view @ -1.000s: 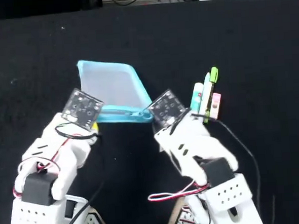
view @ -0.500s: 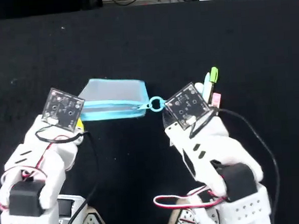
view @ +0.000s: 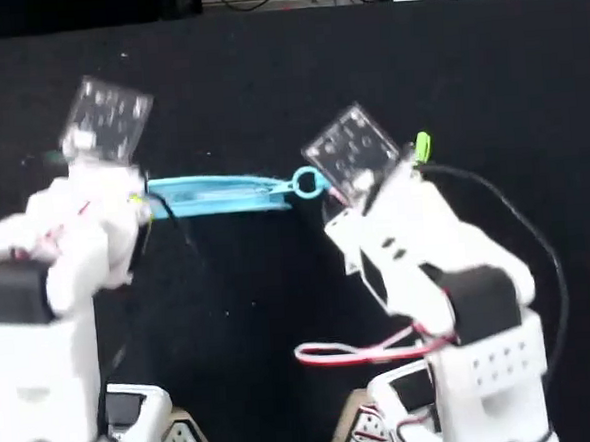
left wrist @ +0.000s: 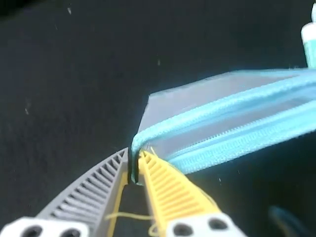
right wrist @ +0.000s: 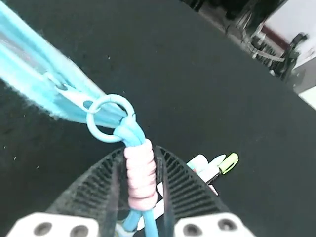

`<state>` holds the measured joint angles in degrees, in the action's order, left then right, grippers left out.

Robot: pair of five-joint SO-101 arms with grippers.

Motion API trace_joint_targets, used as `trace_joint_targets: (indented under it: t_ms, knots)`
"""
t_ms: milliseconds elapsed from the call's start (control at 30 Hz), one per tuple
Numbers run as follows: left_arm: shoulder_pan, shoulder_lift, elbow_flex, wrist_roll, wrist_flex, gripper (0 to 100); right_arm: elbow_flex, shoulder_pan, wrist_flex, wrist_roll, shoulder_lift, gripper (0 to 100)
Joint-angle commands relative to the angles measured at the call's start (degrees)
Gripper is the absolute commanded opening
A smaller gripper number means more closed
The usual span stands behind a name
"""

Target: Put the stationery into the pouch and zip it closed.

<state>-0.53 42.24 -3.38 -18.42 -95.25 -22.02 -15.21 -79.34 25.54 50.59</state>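
Left tool [left wrist: 132, 168], right tool [right wrist: 140, 155] (both clamped)

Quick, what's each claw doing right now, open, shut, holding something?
Left gripper: closed, pinching a corner of the pouch.
Right gripper: closed on the zipper pull.

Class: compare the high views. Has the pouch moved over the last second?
Yes. The pouch has turned from lying flat to edge-on, and its zip ring now sits nearer the green-capped pen.
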Motion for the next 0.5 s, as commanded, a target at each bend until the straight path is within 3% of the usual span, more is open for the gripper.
trace_joint_targets:
  t_ms: [0,100,467]
  knots:
    - [-1.45,-15.21,15.16,0.70,-5.54,12,4.18,2.02,-0.26,0.53,-2.77,1.1]
    - [-1.80,-18.02,15.87,0.70,-5.54,17,4.18,2.11,-0.26,0.53,-2.68,1.1]
    - [-1.80,-19.43,12.53,0.62,-3.69,17,4.09,1.93,-0.09,0.44,-2.95,1.1]
